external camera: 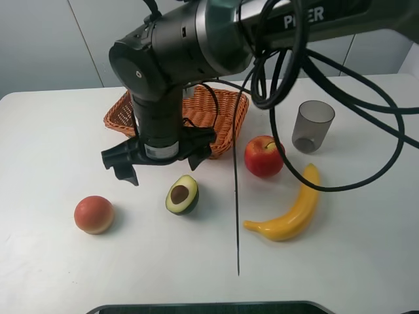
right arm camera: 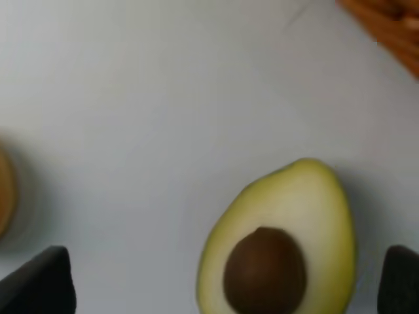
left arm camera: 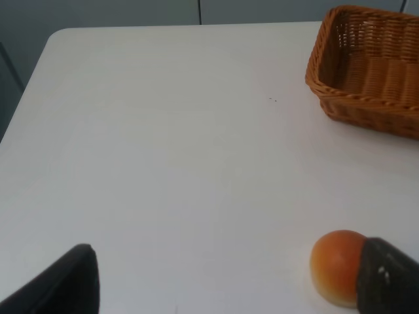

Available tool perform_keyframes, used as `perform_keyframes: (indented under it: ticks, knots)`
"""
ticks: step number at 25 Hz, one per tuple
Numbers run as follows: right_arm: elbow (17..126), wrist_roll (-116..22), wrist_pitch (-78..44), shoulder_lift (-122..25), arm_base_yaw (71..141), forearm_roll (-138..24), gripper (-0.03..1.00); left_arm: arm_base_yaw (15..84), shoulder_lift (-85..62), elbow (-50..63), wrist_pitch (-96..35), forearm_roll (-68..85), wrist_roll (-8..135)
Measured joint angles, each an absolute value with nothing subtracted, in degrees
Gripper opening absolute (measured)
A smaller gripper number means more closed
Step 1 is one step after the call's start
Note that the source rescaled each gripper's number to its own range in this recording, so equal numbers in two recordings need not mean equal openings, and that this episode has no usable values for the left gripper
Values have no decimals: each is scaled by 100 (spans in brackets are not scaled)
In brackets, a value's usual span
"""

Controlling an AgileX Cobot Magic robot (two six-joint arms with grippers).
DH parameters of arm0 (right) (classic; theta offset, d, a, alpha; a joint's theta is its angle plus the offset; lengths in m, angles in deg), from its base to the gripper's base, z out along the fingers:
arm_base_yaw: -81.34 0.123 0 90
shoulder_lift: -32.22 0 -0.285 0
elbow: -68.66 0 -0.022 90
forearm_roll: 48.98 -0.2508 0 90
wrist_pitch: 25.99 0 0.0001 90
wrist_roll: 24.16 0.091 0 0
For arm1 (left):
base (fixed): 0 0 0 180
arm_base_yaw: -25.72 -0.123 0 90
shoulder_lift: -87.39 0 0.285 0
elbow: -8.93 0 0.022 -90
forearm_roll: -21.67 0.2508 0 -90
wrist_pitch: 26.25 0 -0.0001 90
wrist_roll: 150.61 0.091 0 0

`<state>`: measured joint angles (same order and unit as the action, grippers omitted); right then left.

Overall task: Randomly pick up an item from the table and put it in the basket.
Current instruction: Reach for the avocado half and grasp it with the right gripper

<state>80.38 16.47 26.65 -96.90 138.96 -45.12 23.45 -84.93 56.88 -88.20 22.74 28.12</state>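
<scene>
Desk (external camera: 59, 131): every object is being carried on this plain white top, which is being crossed by a thin dark line near the middle.
Right arm (external camera: 177, 46): it is being reached across from the right, so part of the basket is being hidden in the high view.
Basket (external camera: 229, 118): the woven orange-brown tray is being seen at the far centre; nothing is being shown inside its visible part.
Right tool (external camera: 162, 169): it is being held spread wide above the desk, nothing between its jaws, just far-left of the avocado half.
Left tool (left arm camera: 226, 280): it is being held spread too, pinching nothing, low at the left by the peach.
Banana (external camera: 288, 212): it is being left at the near right.
Cup (external camera: 312, 125): the grey cup is being left upright at the far right.
Apple (external camera: 263, 156): it is being left right of centre, close by the basket's corner.
Peach (external camera: 93, 214): it is being left at the near left.
Avocado half (external camera: 182, 195): it is being presented cut face up on the desk, between peach and apple, just near of the basket.
Handling: it is being judged light, with a smooth rounded skin likely to rock or slip.
Hold: the narrow width is being favoured, jaws low on the two skin sides, clear of the pit.
</scene>
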Motion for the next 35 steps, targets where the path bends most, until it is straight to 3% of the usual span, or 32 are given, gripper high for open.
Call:
perform_keyframes:
  ticks: [35]
  knots:
    - [7580, 1758, 2231, -10120, 13842, -4372, 100, 2345, -8493, 5688, -8820, 2274, 2812]
